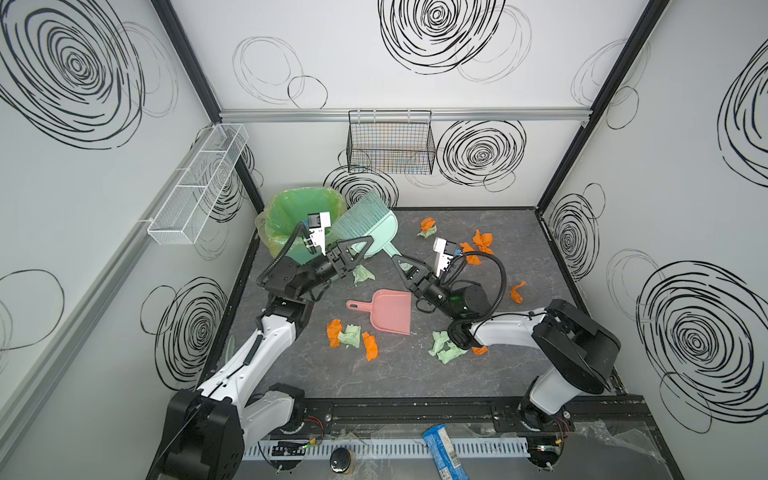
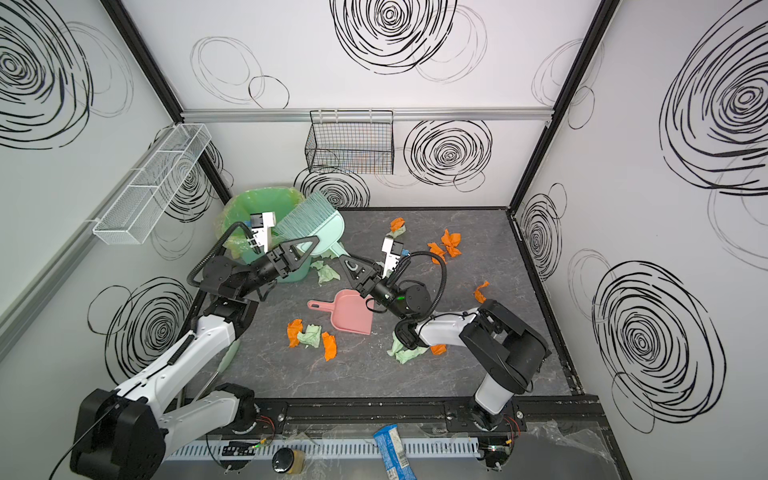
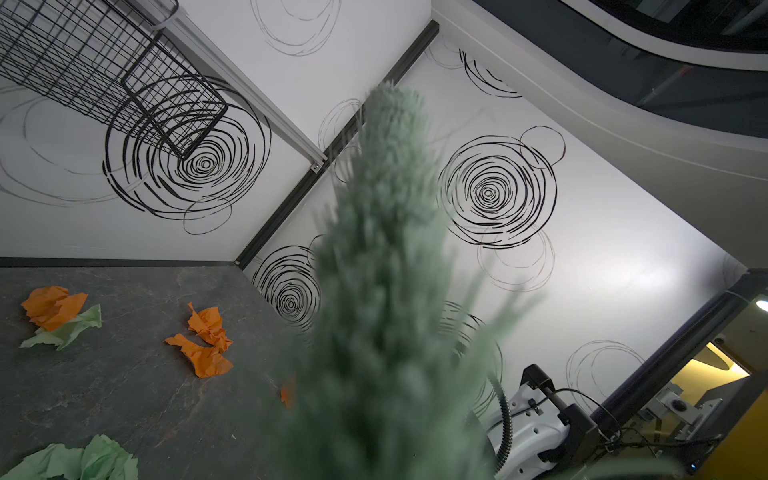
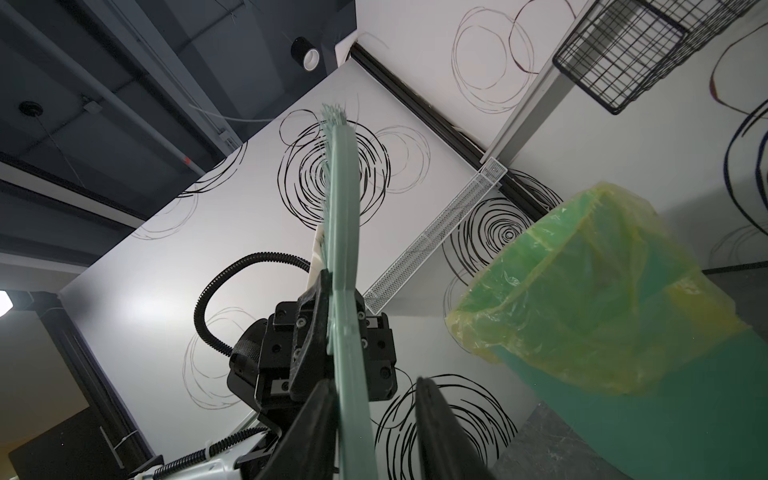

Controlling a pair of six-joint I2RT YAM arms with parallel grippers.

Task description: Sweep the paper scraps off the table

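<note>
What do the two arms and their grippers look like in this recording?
The left arm and right arm match: white shells on the long links, black joints and bases. The left gripper and right gripper are black with hollow triangular fingers. Each wrist carries a white camera block and a looping ribbed black hose. A green light glows on the right wrist.

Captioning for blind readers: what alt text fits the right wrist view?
A teal brush, seen edge-on, is clamped by the left gripper, while the right gripper, jaws open, straddles its handle nearer the camera. A bag-lined green bin stands beside them.
</note>
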